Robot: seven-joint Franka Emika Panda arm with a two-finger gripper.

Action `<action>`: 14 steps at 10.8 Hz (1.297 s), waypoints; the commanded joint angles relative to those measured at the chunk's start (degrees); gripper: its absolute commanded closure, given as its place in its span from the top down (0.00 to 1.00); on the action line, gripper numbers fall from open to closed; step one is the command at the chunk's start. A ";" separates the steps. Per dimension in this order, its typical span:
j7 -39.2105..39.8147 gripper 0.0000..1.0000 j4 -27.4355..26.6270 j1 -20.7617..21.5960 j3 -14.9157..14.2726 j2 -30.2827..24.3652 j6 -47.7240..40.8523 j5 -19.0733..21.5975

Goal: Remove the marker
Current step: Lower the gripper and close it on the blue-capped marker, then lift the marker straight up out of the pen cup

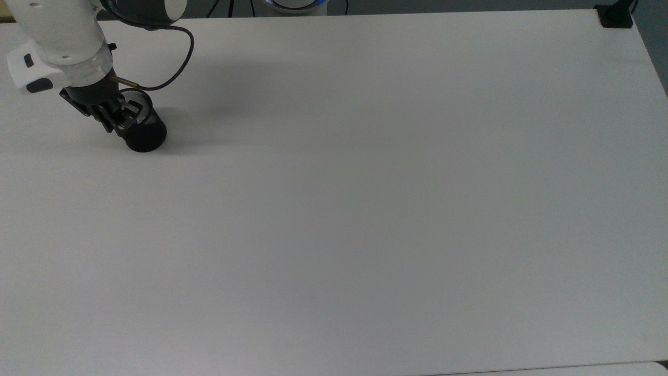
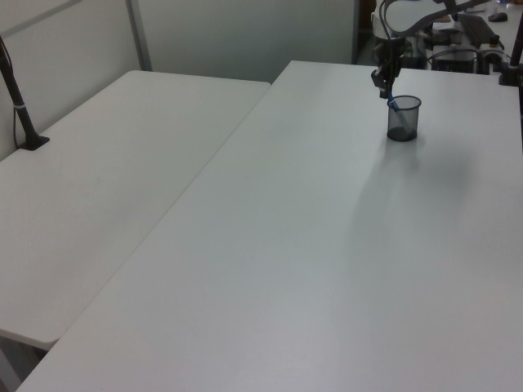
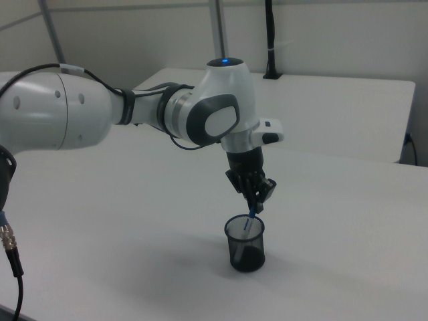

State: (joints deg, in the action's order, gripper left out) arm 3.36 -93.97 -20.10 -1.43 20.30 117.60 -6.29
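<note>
Pictured in the right view, nearest the lens: a black mesh cup [image 3: 245, 244] upright on the white counter [image 3: 348, 221], the marker [image 3: 251, 219] leaning inside it with its blue top poking just above the rim. Directly above, the tool [image 3: 257, 202] clenched on the marker's blue top, fingers pointed down and tipped slightly toward the right view's right. Behind the tool, a white-and-grey wrist bent sharply downward, the thick white arm [image 3: 80, 110] stretched out level toward the right view's left, a black cable looped along it. Farther back, a second white counter [image 3: 348, 107] with a black post standing on it. From the top view, cup [image 1: 142, 134] and tool [image 1: 121, 116] seen near the counter's upper left corner. In the left view, cup [image 2: 404, 119] set far off, tool [image 2: 386, 88] just above its rim, marker [image 2: 394, 105] slanting into it.
</note>
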 commanded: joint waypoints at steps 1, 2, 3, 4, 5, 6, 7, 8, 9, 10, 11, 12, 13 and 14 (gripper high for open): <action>0.68 0.09 -1.30 0.06 -0.16 -2.10 -0.09 -0.92; 0.77 0.09 -0.87 -0.03 -0.16 -2.45 -2.00 -0.92; 0.85 0.09 -0.17 -0.11 -0.16 -3.33 -2.81 -0.83; 0.77 0.09 0.19 -0.20 -0.16 -4.38 -3.34 -0.57; 0.59 0.09 0.63 -0.20 -0.07 -5.43 -4.04 -0.22; 0.33 0.09 1.24 0.14 -0.07 -6.23 -5.18 -0.04; 0.15 0.09 2.90 0.41 0.63 -6.41 -7.10 0.05; -0.02 0.09 4.48 2.24 0.72 -6.50 -9.91 -0.30; -1.07 0.09 5.80 4.26 0.55 -6.59 -11.24 -0.48; -3.60 0.09 6.86 4.71 0.63 -7.54 -11.25 -0.31; -5.45 0.09 7.31 5.24 0.81 -8.51 -11.25 0.04; -6.43 0.09 7.23 7.33 0.72 -9.74 -11.34 0.05; -7.22 0.09 7.22 9.97 0.81 -9.75 -13.25 0.05; -8.27 0.09 6.70 14.08 0.81 -9.23 -15.45 0.05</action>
State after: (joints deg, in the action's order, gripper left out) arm -1.60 -86.38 -13.02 -0.21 11.76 106.79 -6.19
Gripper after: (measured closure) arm 0.819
